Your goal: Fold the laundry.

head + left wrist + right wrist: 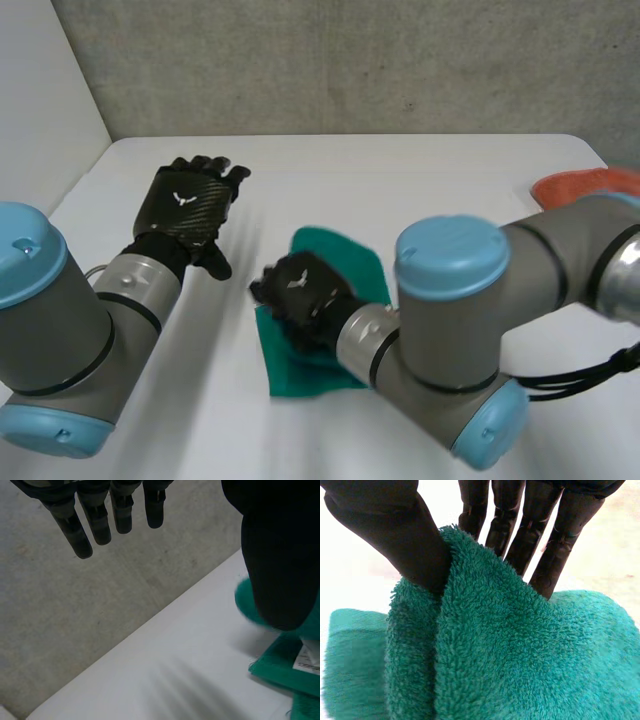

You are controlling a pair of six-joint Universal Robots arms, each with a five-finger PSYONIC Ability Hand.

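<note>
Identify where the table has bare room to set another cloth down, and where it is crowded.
Bare: the far strip of the table between the left hand and the orange cloth, beyond the green towel. Crowded: the middle, where the right hand pinches the towel.

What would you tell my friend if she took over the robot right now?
Left hand: open, holding nothing, above the bare white table beside the towel.
Right hand: shut on the green towel, pinching a raised fold of it between thumb and fingers.
Things: the green towel lies mid-table, partly doubled over. An orange cloth lies at the table's far right edge, away from both hands.
Done: the towel's fold looks begun, not finished.
Left: lay the pinched fold down and smooth it, then likely fold the orange cloth.
</note>
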